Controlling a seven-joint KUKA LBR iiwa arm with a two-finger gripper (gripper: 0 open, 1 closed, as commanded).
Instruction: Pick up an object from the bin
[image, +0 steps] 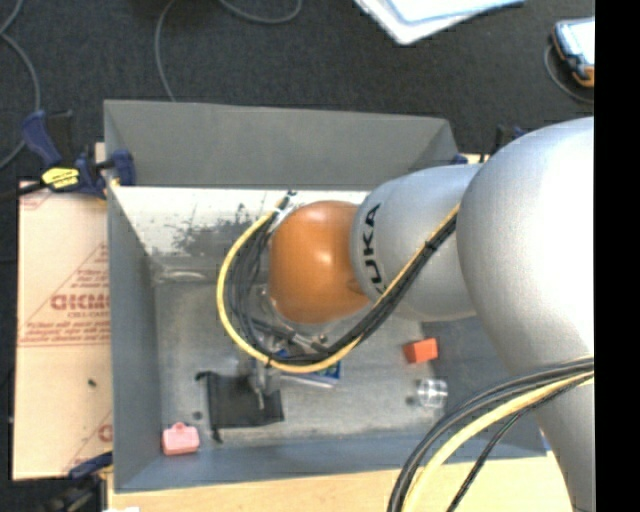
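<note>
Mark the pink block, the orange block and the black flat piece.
pink block (180, 439): camera view, its top face.
orange block (421, 351): camera view, its top face.
black flat piece (235, 411): camera view, its bare middle.

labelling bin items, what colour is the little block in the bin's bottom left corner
The little block is pink; the camera view shows it best.
</note>
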